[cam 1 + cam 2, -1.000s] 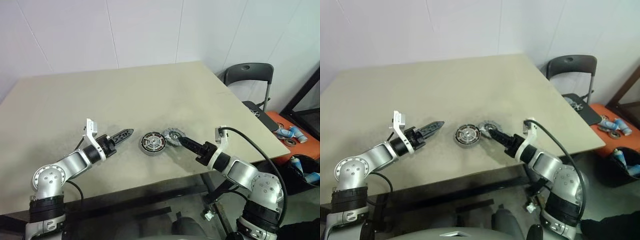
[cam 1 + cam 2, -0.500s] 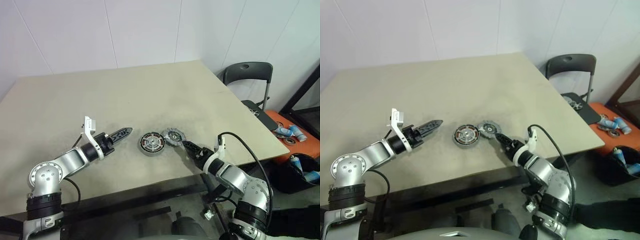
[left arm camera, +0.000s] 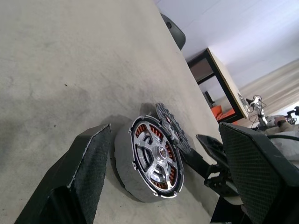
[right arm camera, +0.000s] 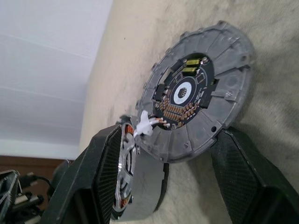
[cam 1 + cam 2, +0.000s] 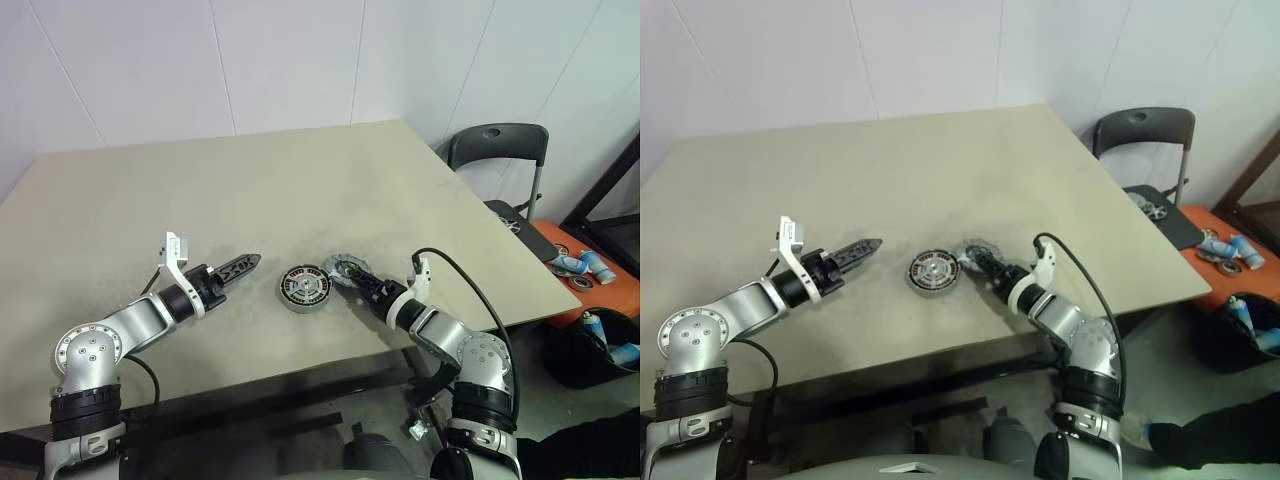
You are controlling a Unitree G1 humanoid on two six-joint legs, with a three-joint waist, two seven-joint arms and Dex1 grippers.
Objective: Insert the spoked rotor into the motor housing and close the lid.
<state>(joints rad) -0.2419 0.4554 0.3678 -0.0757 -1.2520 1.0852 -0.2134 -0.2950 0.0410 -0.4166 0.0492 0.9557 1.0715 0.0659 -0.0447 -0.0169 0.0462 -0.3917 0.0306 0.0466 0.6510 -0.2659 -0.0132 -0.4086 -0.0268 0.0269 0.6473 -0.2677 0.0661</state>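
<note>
1. Now you see the beige tabletop (image 5: 300, 190) with the motor parts lying near its near edge, roughly midway between your two arms.
2. Your round dark metal motor housing (image 5: 304, 287), with copper-coloured windings around a silver centre, lies flat on the table; the shiny silver spoked rotor (image 3: 159, 156) appears already seated inside it, as the left wrist view shows.
3. Your flat round grey-silver lid (image 4: 196, 93), notched at the edge with a central hole, lies just right of the housing, its edge overlapping or touching the housing rim.
4. Your right gripper (image 5: 345, 279) is low at the lid, its black fingers (image 4: 243, 177) apart on either side of the disc; you cannot tell whether they touch it.
5. Your left gripper (image 5: 243, 266) hovers left of the housing, pointing at it, fingers (image 3: 86, 163) apart and holding nothing.
6. A dark folding chair (image 5: 497, 150) stands beyond the table's right corner.
</note>
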